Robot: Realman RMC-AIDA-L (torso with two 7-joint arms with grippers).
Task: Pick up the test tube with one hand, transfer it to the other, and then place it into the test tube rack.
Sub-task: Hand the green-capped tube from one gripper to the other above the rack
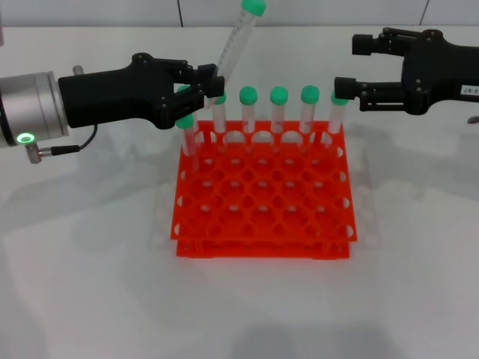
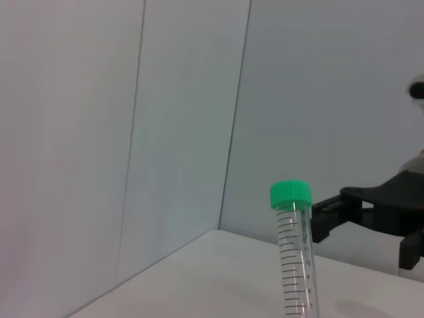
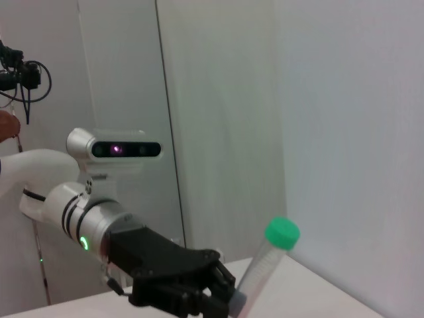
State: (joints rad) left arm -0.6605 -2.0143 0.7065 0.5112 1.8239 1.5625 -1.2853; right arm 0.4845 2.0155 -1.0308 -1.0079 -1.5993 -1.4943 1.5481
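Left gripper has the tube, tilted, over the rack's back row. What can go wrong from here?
1. The left gripper pinches the tube near its lower end, so it leans. It could pivot or slip in the grip.
2. The gripper sits close to the capped tubes in the rack; a sideways move could knock them.
3. The right gripper waits open; a leaning tube makes a clean handover harder.

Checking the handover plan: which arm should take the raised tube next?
Probably the right. The left gripper holds the test tube tilted above the test tube rack, cap up; the right gripper waits open and empty nearby.
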